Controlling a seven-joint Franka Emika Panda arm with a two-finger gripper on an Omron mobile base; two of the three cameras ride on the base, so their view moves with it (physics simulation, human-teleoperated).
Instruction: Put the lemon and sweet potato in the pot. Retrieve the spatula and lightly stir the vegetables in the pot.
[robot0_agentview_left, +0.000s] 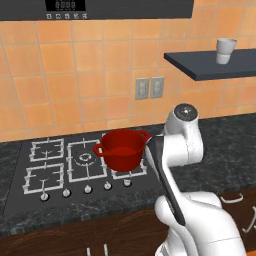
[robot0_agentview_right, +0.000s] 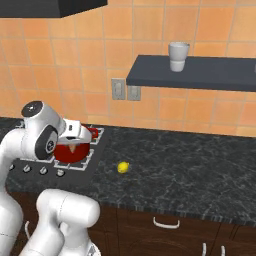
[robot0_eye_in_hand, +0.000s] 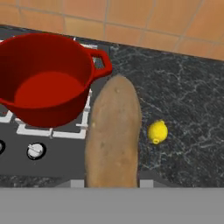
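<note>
- The fingers are clamped on the sweet potato (robot0_eye_in_hand: 113, 135), which juts out long from the hand in the hand view; the grip itself sits at the bottom of that view, with the finger tips hidden beside the tuber.
- The step in hand looks like carrying the sweet potato to the pot (robot0_eye_in_hand: 43, 81). In the hand view it hangs just beside the pot's near loop handle, not yet over the opening.
- The red pot stands on the gas hob (robot0_agentview_left: 75, 162), on the burner nearest the bare bench, and its inside looks empty.
- The next move calls for shifting the hand sideways until the tuber clears the rim and handle, then lowering and letting go.
- The lemon (robot0_agentview_right: 123, 167) lies on the dark speckled bench (robot0_agentview_right: 200, 170), well apart from the pot, with open bench all round it for a later pick.
- Farther back, the tiled wall and a dark shelf (robot0_agentview_right: 200, 72) carrying a white cup (robot0_agentview_right: 178, 56) sit well above the working height.
</note>
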